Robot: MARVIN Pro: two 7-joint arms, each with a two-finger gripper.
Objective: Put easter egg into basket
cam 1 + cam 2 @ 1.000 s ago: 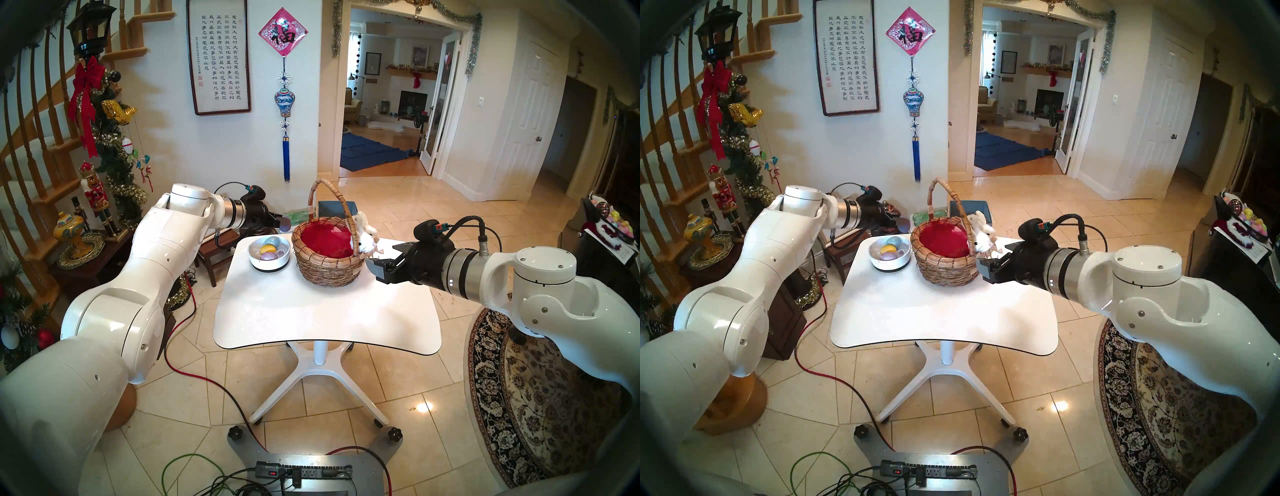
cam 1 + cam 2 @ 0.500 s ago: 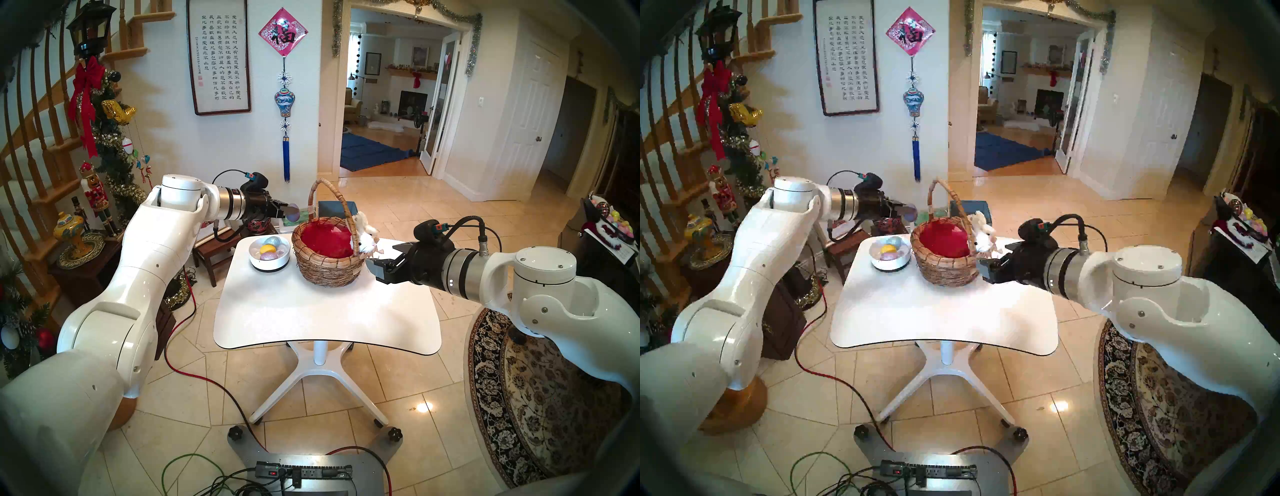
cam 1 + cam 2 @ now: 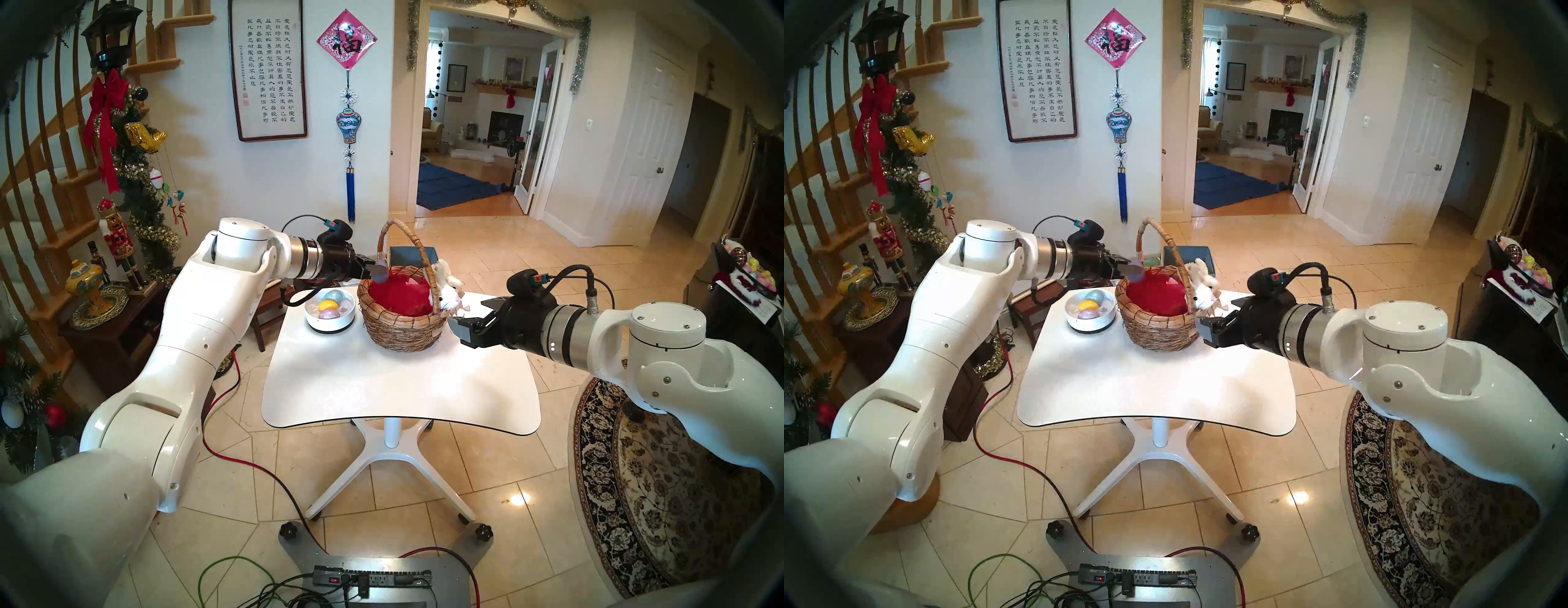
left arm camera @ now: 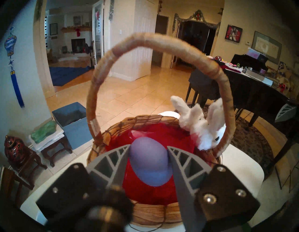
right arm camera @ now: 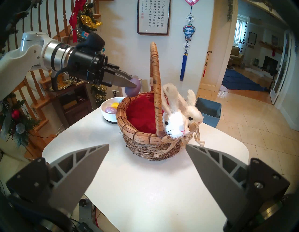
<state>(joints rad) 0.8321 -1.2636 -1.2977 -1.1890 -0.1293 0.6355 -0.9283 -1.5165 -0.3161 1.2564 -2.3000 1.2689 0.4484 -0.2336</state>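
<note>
A purple easter egg (image 4: 149,162) is pinched between the fingers of my left gripper (image 4: 148,146), which is shut on it. The egg (image 3: 380,274) hangs just above the left rim of the brown wicker basket (image 3: 399,325), over its red lining (image 4: 145,192). The basket has a tall arched handle (image 5: 155,81) and white plush bunnies (image 5: 175,119) on its right rim. It stands at the far side of the white table (image 3: 399,382). My right gripper (image 3: 466,313) is open and empty, well above the table just right of the basket (image 5: 137,134).
A white bowl (image 3: 331,326) with several coloured eggs sits left of the basket, under my left wrist. A blue bin (image 3: 413,254) stands behind the table. Dark wooden side tables (image 3: 110,335) are on the left, and a patterned rug (image 3: 662,488) lies on the right.
My left arm has swung right with the purple egg, from beyond the bowl to over the basket's left rim. The right arm has not moved.
</note>
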